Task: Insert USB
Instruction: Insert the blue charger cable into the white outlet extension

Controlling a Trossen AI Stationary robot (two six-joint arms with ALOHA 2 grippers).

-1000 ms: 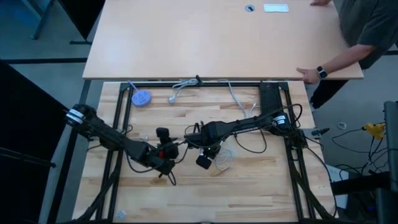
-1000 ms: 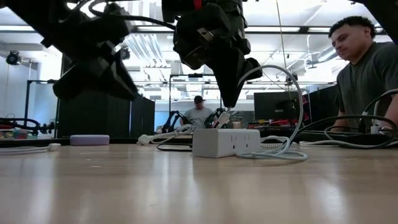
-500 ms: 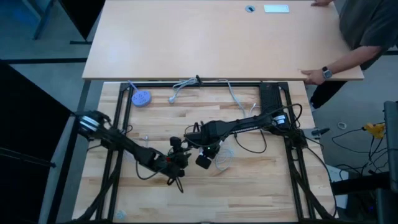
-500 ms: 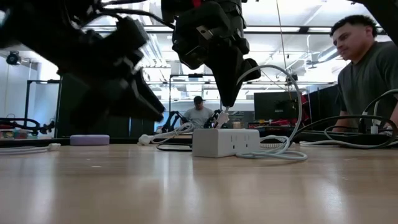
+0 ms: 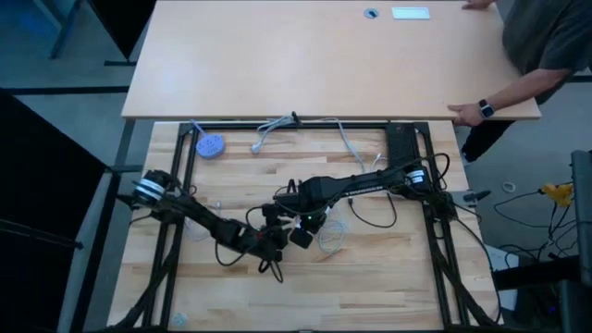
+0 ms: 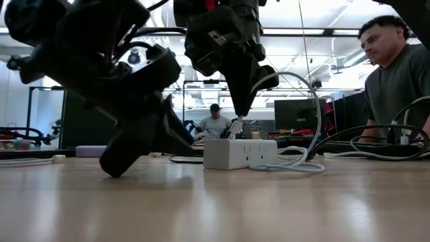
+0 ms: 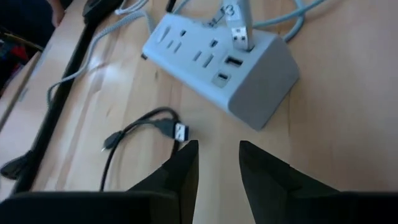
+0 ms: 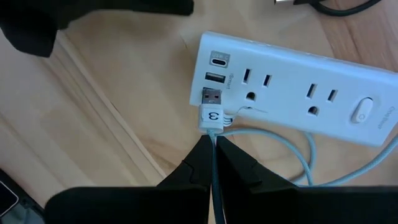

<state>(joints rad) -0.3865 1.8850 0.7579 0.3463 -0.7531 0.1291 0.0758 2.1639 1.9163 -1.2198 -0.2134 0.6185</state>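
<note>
A white power strip (image 8: 292, 87) lies flat on the wooden table, with its USB ports (image 8: 216, 76) at one end. My right gripper (image 8: 213, 163) is shut on a pale cable. The cable's silver USB plug (image 8: 211, 96), tagged "3", hangs right over those ports; the left wrist view shows the plug (image 7: 239, 32) at the strip's (image 7: 217, 62) port end. My left gripper (image 7: 217, 163) is open, low over the table just short of the strip, and touches nothing. In the high view, the left gripper (image 5: 271, 247) is left of the right gripper (image 5: 302, 231). My right gripper pinches the pale cable (image 8: 213, 140) between its two fingers, just behind the plug's "3" tag (image 8: 211, 115). The fingers come from above, slanting down, and lie along the cable. The plug (image 6: 234, 128) sticks out past the fingertips, its tip at the strip's top face.
A black cable ending in a USB plug (image 7: 180, 132) lies loose on the table beside my left fingers. The pale cable coils (image 5: 333, 236) right of the strip. A round blue puck (image 5: 210, 145) and white cords (image 5: 273, 125) lie near the far edge. A person (image 5: 546, 46) stands at the far desk.
My left arm has swung toward the table's right and near side, and come down, closing in on the power strip. Its gripper now sits low beside the strip. My right gripper has kept the plug over the strip's ports.
</note>
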